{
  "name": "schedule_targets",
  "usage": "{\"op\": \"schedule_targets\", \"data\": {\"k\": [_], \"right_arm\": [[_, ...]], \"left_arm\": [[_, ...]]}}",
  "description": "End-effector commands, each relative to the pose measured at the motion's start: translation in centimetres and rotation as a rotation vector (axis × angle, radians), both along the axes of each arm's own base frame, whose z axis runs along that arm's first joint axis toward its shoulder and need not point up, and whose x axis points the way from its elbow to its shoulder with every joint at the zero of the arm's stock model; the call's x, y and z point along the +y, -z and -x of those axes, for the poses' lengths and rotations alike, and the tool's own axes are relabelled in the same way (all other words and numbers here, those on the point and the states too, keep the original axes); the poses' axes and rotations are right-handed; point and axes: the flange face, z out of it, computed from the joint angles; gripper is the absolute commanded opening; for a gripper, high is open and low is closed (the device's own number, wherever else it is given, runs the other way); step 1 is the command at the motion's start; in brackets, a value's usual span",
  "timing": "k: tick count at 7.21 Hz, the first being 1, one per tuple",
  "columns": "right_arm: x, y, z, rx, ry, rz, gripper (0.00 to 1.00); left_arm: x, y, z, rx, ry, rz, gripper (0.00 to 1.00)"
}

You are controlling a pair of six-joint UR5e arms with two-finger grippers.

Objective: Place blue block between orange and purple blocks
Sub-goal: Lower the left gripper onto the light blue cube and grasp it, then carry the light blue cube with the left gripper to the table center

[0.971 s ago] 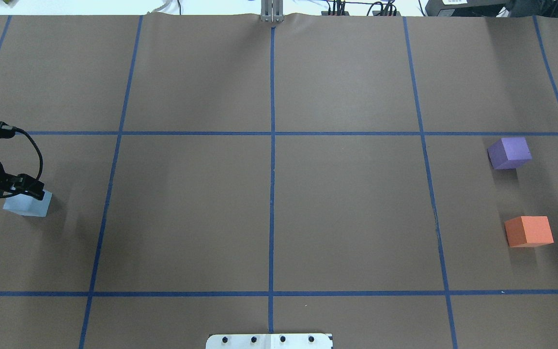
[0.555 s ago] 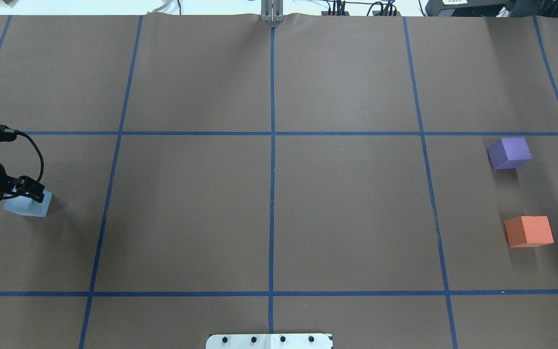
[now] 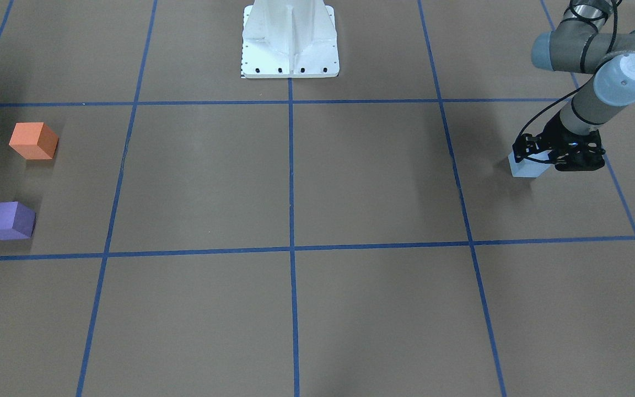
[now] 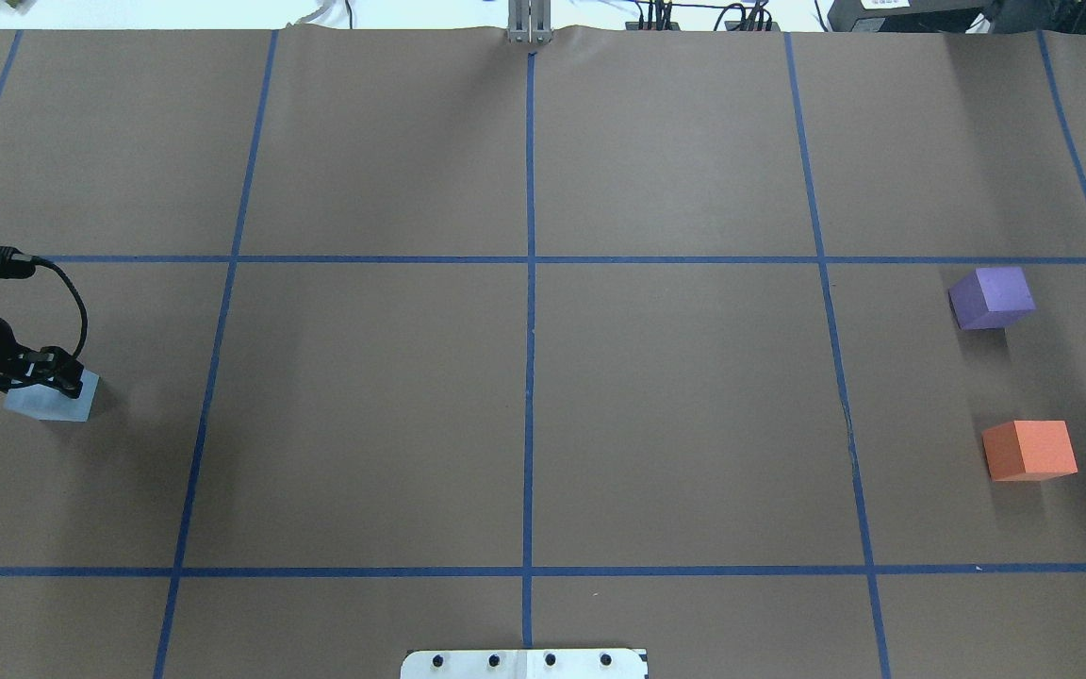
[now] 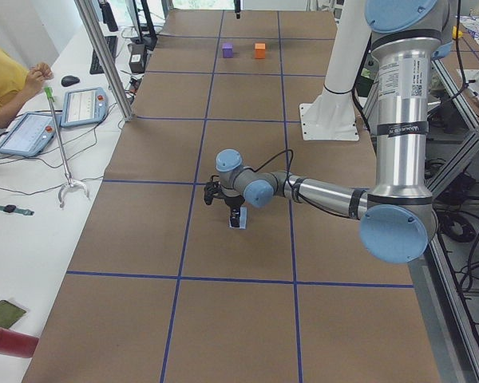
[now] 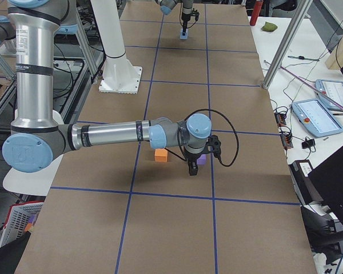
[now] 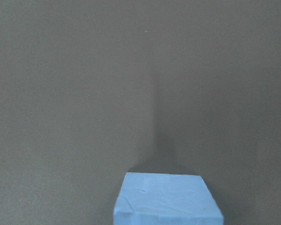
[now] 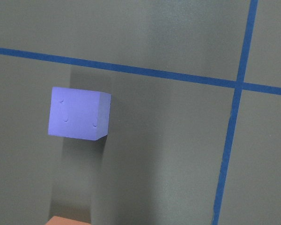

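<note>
Just changed: over the last second the left end effector [image 4: 55, 379] has sunk lower onto the blue block [image 4: 57, 407]. From overhead its black frame now looks smaller and sits closer over the block's top. The block itself has not budged on the bench [image 4: 364, 405].
What that means: to my eye this is the bottom of the descent, just ahead of the pick. Nothing is lifted yet, so the whole carry across remains to be done.
Left end effector's hold: it is down at the top of the block, but the fingers have not closed on it and still stand wide apart. Its wrist camera shows only the block's top face at the bottom edge, with no fingers in sight.
Blue block against the end effector: directly beneath it, touching or all but touching. It sits flat on the bench at the robot's far left.
Destination: the purple block [image 4: 993, 295] and orange block [image 4: 1030, 450] stand at the far right with a bare gap between them. They are well apart from the blue block.
Right end effector [image 6: 192, 169]: it hangs just beside those two blocks and shows only from the side camera, so I cannot tell how far open it is.
Worth watching: it may crowd the gap when the blue block arrives.
</note>
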Motion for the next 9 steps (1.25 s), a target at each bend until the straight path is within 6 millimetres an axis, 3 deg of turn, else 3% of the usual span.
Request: {"op": "schedule_targets", "data": {"k": [1, 2, 3, 4, 5, 7, 8, 9], "right_arm": [[0.1, 0.4, 0.1, -0.029, 0.004, 0.002, 1.0], [0.2, 0.5, 0.3, -0.047, 0.008, 0.002, 1.0], [0.3, 0.7, 0.2, -0.05, 0.01, -0.014, 1.0], [1.2, 0.3, 0.0, -0.061, 0.007, -0.042, 1.0], [1.4, -0.1, 0.1, -0.075, 0.009, -0.072, 1.0], [1.0, 0.7, 0.2, -0.079, 0.01, -0.095, 1.0], [0.8, 0.9, 0.3, -0.08, 0.012, -0.1, 1.0], [0.8, 1.1, 0.4, -0.082, 0.013, -0.101, 1.0]], "left_arm": [[-0.6, 3.7, -1.2, 0.074, 0.014, 0.04, 0.0], [-1.5, 8.0, -2.1, 0.133, 0.032, 0.04, 0.0], [-3.4, 14.0, -4.0, 0.189, 0.087, 0.088, 0.0], [-3.9, 20.4, -9.1, 0.236, 0.105, 0.131, 0.0], [-1.9, 26.2, -15.1, 0.272, 0.067, 0.163, 0.0], [0.6, 36.8, -24.0, 0.29, 0.113, 0.158, 0.0], [0.2, 41.1, -28.8, 0.29, 0.139, 0.159, 0.0], [-1.7, 44.9, -33.7, 0.269, 0.148, 0.154, 0.0]]}}
